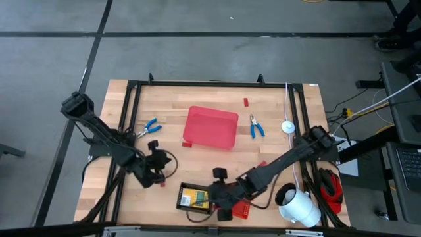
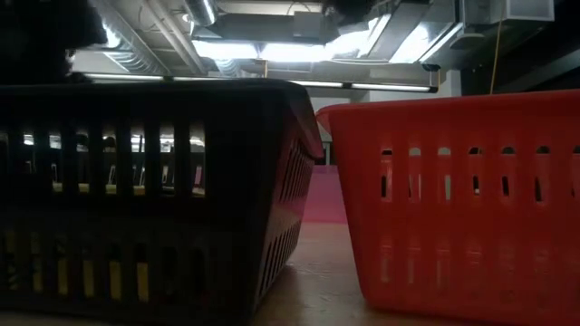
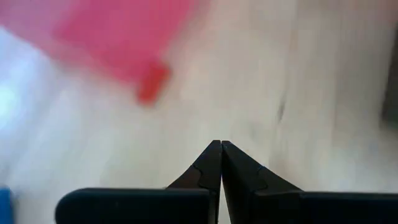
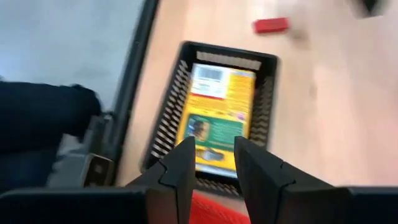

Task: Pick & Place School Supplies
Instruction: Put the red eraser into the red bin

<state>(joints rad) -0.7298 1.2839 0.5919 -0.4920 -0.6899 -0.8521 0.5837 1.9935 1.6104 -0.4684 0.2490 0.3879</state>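
My left gripper (image 1: 155,168) (image 3: 221,144) is shut and hovers over bare wood on the table's near left. A tiny red block (image 1: 162,184) (image 3: 153,83) lies close by. My right gripper (image 1: 220,193) (image 4: 214,149) is open above the right end of the small black tray (image 1: 193,197) (image 4: 267,99). A yellow-and-green card box (image 1: 191,197) (image 4: 221,115) lies flat in that tray. Two blue-handled pliers (image 1: 150,127) (image 1: 256,125) lie on either side of the large red tray (image 1: 210,127). More red blocks (image 1: 247,102) (image 1: 187,145) (image 1: 261,163) rest on the wood.
A red mesh basket (image 1: 240,209) (image 2: 453,199) stands right of the black tray (image 2: 154,199) at the near edge; together they fill the low view. A white roll (image 1: 297,204) and a white disc (image 1: 287,127) sit at the right. A black frame (image 1: 210,83) borders the table.
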